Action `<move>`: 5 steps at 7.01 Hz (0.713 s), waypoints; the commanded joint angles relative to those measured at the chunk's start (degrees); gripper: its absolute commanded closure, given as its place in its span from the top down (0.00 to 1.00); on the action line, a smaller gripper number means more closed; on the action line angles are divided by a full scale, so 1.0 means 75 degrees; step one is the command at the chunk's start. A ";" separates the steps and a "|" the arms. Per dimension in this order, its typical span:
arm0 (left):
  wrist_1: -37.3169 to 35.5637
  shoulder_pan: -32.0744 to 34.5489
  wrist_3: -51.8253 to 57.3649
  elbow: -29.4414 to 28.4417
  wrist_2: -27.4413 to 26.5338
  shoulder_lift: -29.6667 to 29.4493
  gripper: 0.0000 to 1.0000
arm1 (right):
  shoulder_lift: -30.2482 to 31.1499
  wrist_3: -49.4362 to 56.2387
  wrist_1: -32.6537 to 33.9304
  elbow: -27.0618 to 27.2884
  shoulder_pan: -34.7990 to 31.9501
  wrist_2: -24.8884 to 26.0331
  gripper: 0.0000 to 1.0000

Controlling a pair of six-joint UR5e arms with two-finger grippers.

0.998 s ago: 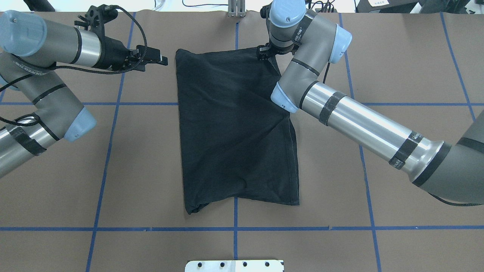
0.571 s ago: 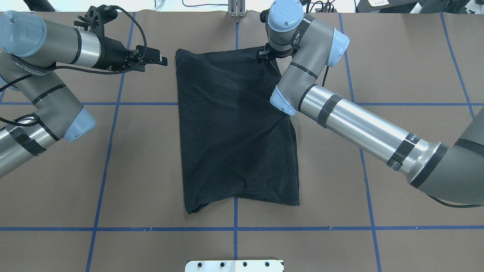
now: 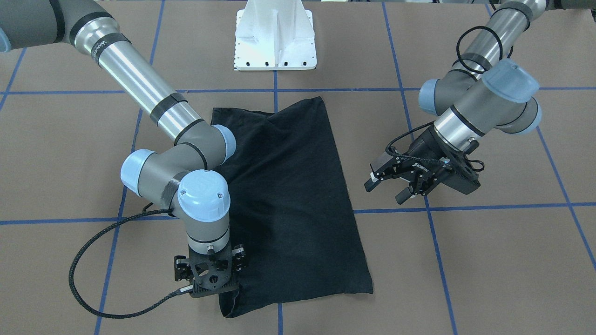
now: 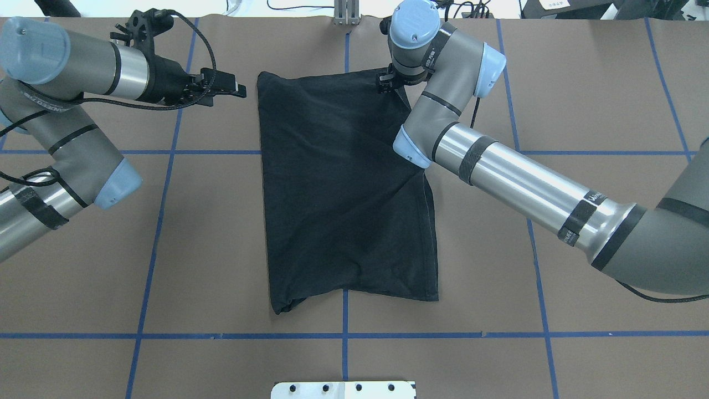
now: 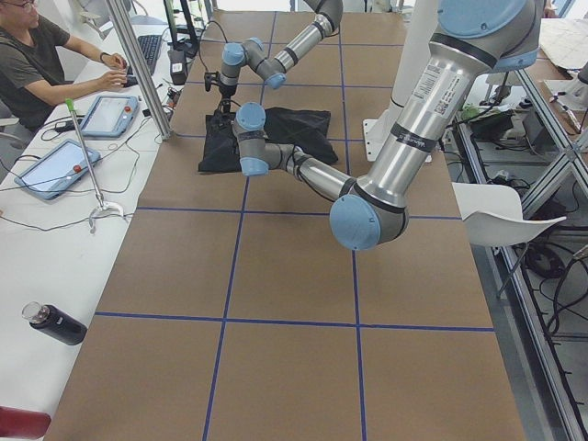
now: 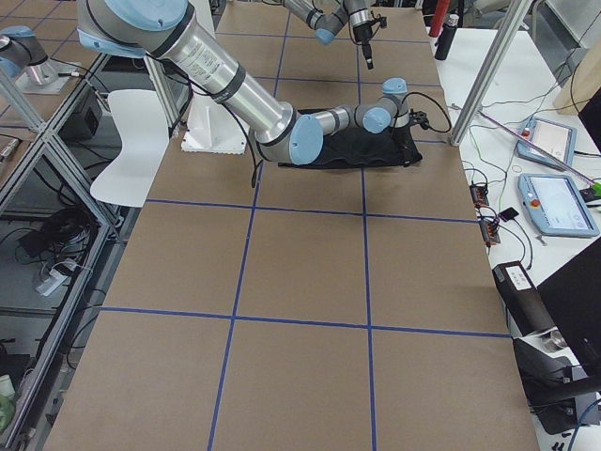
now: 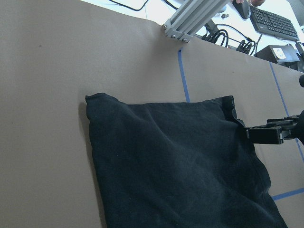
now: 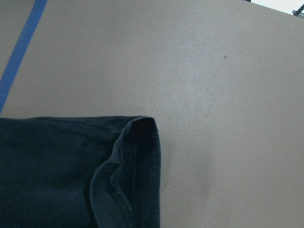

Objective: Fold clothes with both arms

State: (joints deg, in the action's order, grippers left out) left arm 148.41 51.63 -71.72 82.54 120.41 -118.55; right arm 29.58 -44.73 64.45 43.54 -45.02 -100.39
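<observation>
I'm partway through the fold. The black T-shirt (image 4: 343, 188) lies in the middle of the worktop (image 4: 166, 249) as a long, narrow rectangle, plain side up, running from near the robot to the far side. No print shows on it.

The right gripper (image 3: 208, 284) points straight down at the shirt's far right corner. Its fingers are hidden under the wrist, so I cannot tell whether they are apart or clamped on the cloth. Its own camera shows the hemmed corner (image 8: 135, 142) lying flat on the worktop with no finger in sight.

The left gripper (image 3: 385, 190) hovers just beside the far left corner, off the cloth, with its fingers apart and nothing between them.

As I judge it, the step in hand is taking both far corners so the far end can be brought over toward the near hem. That calls for the left gripper to come in low onto its corner and pinch all the layers.

There is white lettering on the left gripper's body and on the black straps (image 4: 579, 221) around the right arm, but it is too small for me to read.
</observation>
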 commanded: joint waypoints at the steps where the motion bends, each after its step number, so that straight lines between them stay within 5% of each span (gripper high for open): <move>1: -0.0007 -0.0017 0.0000 -0.0002 0.0000 -0.0001 1.00 | 0.0005 0.0010 -0.0038 -0.0109 -0.0010 0.0003 0.99; 5: -0.0007 -0.0017 0.0000 -0.0013 0.0000 -0.0013 1.00 | 0.0133 0.0185 -0.0086 -0.0355 -0.0173 0.0015 0.99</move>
State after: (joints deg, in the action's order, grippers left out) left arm 148.38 51.51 -71.72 82.50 120.41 -118.59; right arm 30.16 -44.08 63.84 41.53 -45.82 -100.25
